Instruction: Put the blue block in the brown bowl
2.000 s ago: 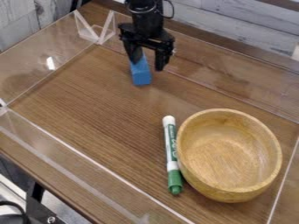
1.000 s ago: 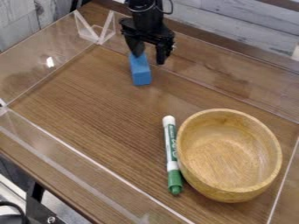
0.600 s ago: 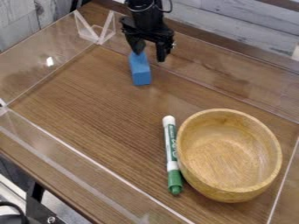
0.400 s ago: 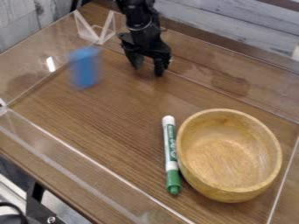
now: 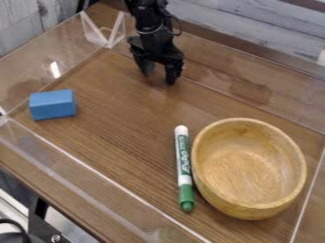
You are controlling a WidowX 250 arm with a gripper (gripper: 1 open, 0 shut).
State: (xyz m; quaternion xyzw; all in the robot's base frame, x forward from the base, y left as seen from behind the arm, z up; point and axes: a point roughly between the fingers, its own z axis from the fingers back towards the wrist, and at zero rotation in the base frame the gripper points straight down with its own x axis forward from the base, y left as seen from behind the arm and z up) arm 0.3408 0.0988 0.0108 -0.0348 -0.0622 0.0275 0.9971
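Observation:
The blue block lies flat on the wooden table near the left clear wall, far from everything else. The brown bowl sits empty at the lower right. My gripper hangs at the back centre, its dark fingers spread open with nothing between them. It is well to the right of and behind the block, and far up-left of the bowl.
A green-and-white marker lies lengthwise just left of the bowl. Clear acrylic walls ring the tabletop, and a clear stand is at the back left by the arm.
The blue block, which stood under the gripper, has shot left across the table and now lies near the left wall. The gripper barely moved, staying open.

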